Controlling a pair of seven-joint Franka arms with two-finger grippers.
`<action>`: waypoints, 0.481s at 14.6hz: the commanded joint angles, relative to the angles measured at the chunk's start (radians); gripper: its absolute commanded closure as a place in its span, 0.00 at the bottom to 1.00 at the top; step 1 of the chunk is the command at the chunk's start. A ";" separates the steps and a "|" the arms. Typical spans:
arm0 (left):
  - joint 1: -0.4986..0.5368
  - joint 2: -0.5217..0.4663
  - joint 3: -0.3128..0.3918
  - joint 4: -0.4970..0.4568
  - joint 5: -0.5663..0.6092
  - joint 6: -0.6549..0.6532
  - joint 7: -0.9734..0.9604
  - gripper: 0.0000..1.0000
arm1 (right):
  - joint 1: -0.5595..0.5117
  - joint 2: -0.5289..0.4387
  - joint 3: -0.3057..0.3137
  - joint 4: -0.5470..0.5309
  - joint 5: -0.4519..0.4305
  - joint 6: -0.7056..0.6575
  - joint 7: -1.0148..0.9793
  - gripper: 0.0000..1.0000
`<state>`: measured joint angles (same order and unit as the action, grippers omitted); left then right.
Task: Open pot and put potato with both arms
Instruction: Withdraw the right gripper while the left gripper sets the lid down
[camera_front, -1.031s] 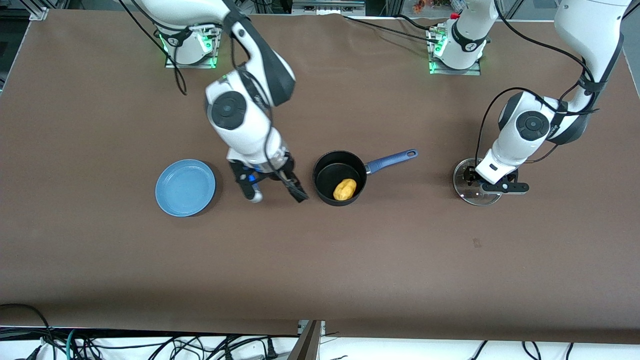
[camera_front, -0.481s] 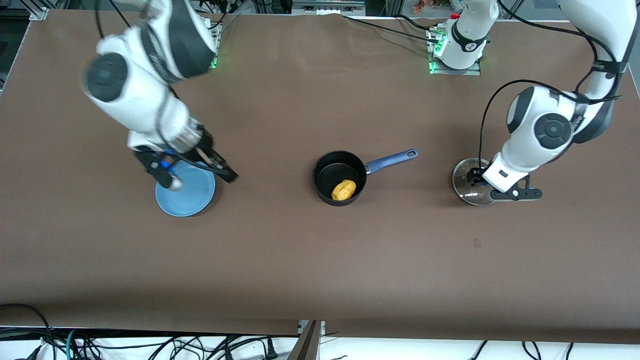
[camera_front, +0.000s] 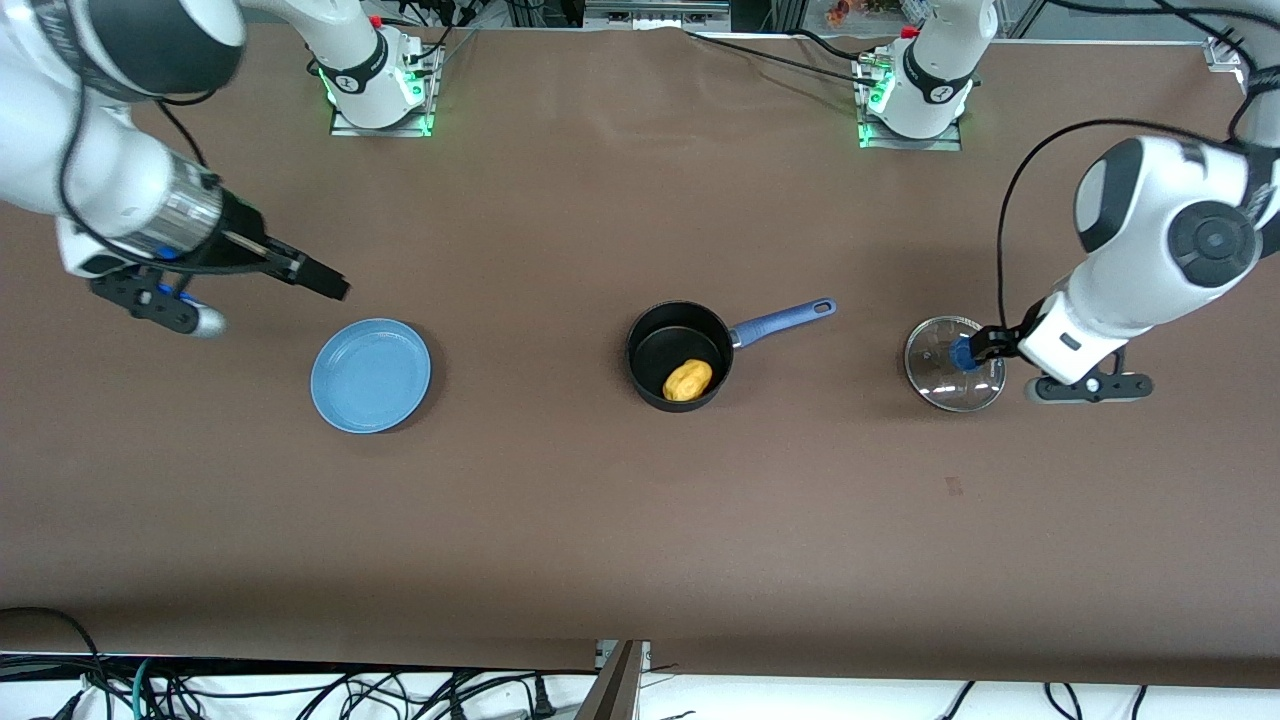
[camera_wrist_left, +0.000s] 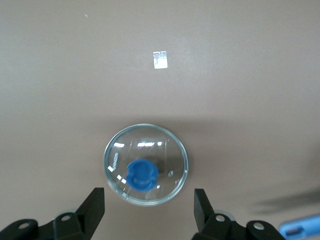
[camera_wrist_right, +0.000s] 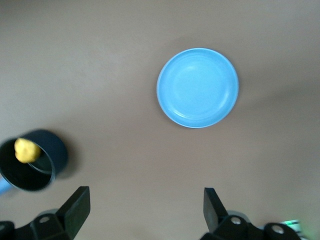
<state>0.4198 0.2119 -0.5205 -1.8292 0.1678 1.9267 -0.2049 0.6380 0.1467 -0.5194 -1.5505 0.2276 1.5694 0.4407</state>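
Table of brown cloth, with wide bare room between the pot and its front edge. Pot uncovered at centre, blue handle toward the left arm's end; all else is placed from it. Blue plate well apart toward the right arm's end. Glass lid flat, well apart toward the left arm's end. Left gripper above the lid, fingers spread, holding nothing. Right gripper raised near the plate, fingers spread, empty. Potato inside the pot, against its nearer wall.
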 joint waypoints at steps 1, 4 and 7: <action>0.000 -0.028 -0.021 0.156 -0.030 -0.205 0.038 0.20 | -0.088 -0.047 0.033 -0.031 -0.049 -0.049 -0.182 0.00; 0.000 -0.028 -0.022 0.292 -0.051 -0.368 0.039 0.19 | -0.278 -0.076 0.204 -0.030 -0.121 -0.072 -0.264 0.00; -0.001 -0.031 -0.032 0.410 -0.060 -0.474 0.038 0.18 | -0.485 -0.099 0.437 -0.033 -0.200 -0.071 -0.273 0.00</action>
<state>0.4168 0.1676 -0.5419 -1.5163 0.1363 1.5329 -0.1890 0.2747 0.0889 -0.2297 -1.5563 0.0766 1.5031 0.1846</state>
